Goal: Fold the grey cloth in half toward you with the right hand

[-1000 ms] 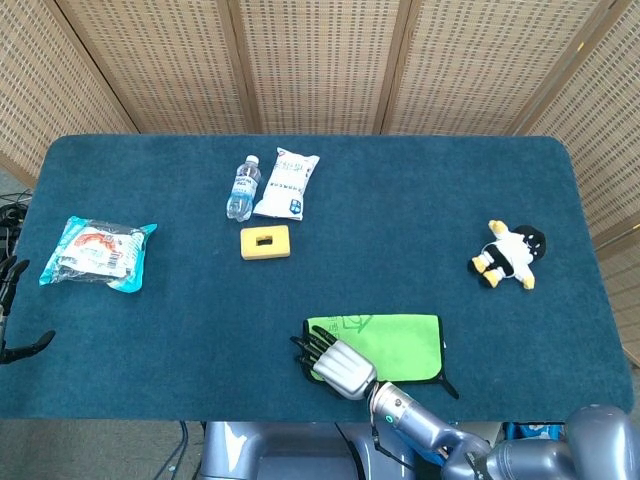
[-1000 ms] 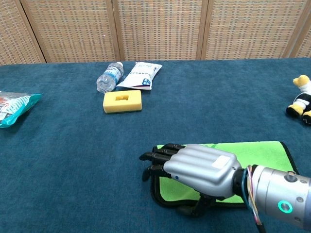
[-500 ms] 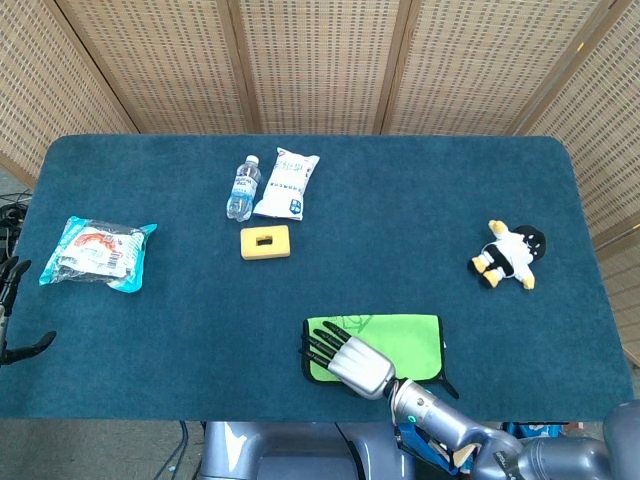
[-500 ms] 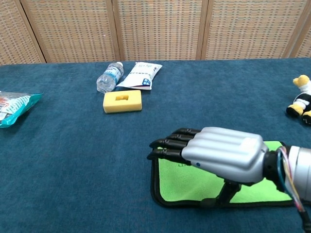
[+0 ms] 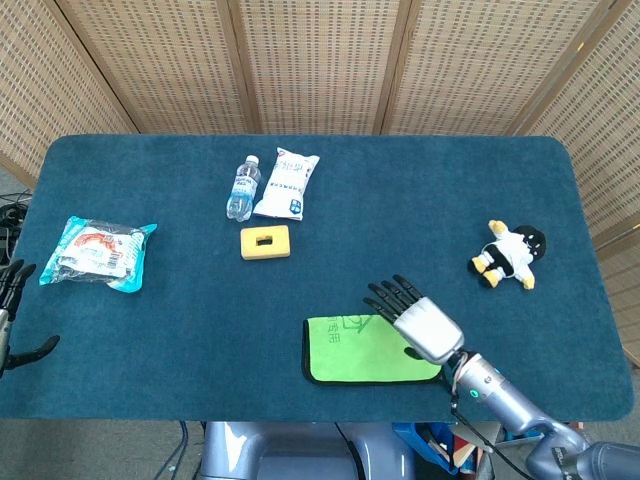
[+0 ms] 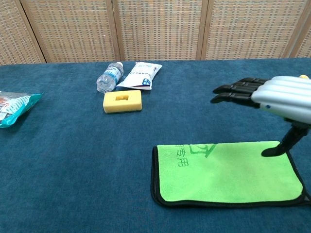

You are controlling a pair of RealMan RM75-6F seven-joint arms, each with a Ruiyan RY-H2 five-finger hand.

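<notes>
The cloth (image 5: 365,352) lies flat near the table's front edge, its bright green face up and a dark border around it; it looks folded, with the fold at its far side. My right hand (image 5: 415,318) hovers over the cloth's far right corner, fingers stretched out and apart, holding nothing. In the chest view the right hand (image 6: 272,94) is raised above the cloth with the thumb pointing down toward the right edge. My left hand (image 5: 12,310) hangs off the table's left edge, its dark fingers spread and empty.
A water bottle (image 5: 242,188), a white packet (image 5: 287,184) and a yellow sponge block (image 5: 265,242) sit at the back centre-left. A snack bag (image 5: 97,253) lies at the left. A small plush toy (image 5: 508,254) sits at the right.
My right hand has lifted off the cloth's left part and swung to the right and up. The cloth now lies uncovered and flat.
</notes>
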